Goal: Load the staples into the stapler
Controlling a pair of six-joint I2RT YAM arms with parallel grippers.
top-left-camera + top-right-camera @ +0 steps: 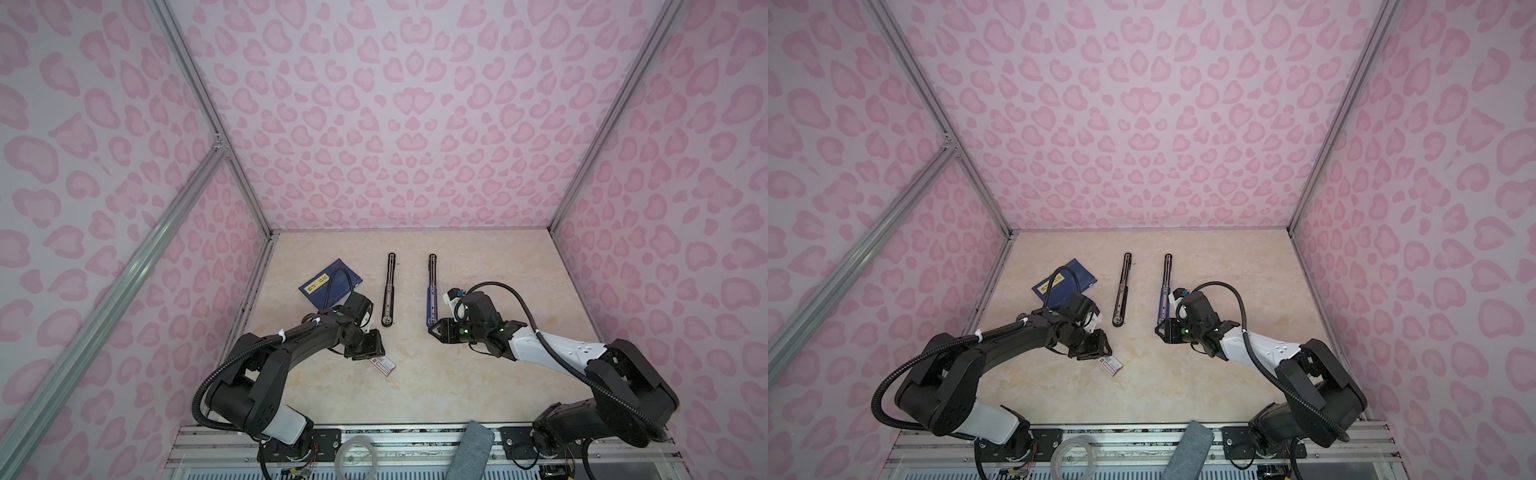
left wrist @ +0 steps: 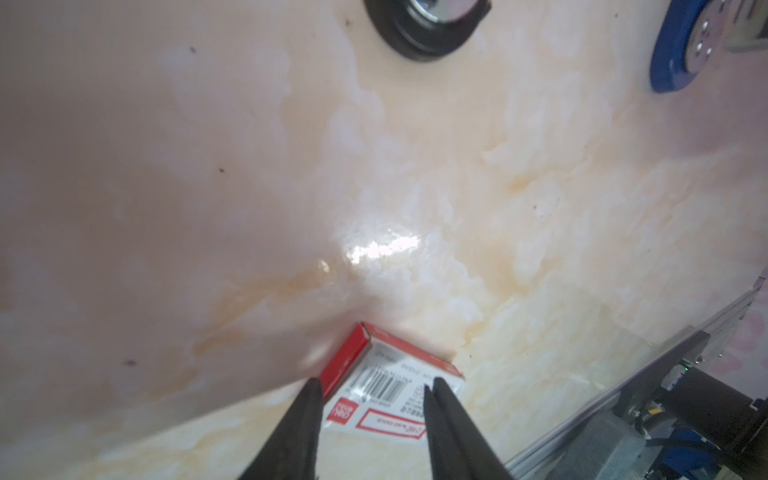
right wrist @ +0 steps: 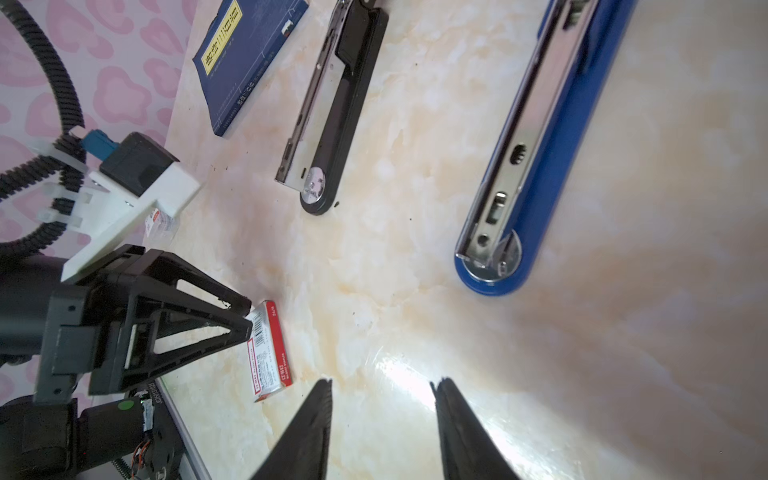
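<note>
Left wrist view: I cannot tell whether my left claw (image 2: pixel 374 384) grips the box (image 2: pixel 409 353); right claw (image 3: pixel 382 380) released; an off-centre pinch could flick it away.

walls (image 1: pixel 415 124) pink leopard-print | table (image 1: pixel 457 374) cream marble | black stapler (image 1: pixel 388 291) | blue stapler (image 1: pixel 432 297) | red-white box (image 1: pixel 384 366)

Left tool (image 2: pixel 373 384) jaws part-spread, angled down; right tool (image 3: pixel 382 380) jaws apart, empty.

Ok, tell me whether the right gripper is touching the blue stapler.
Apart. The right wrist view shows bare table between the right gripper and the blue stapler.
</note>
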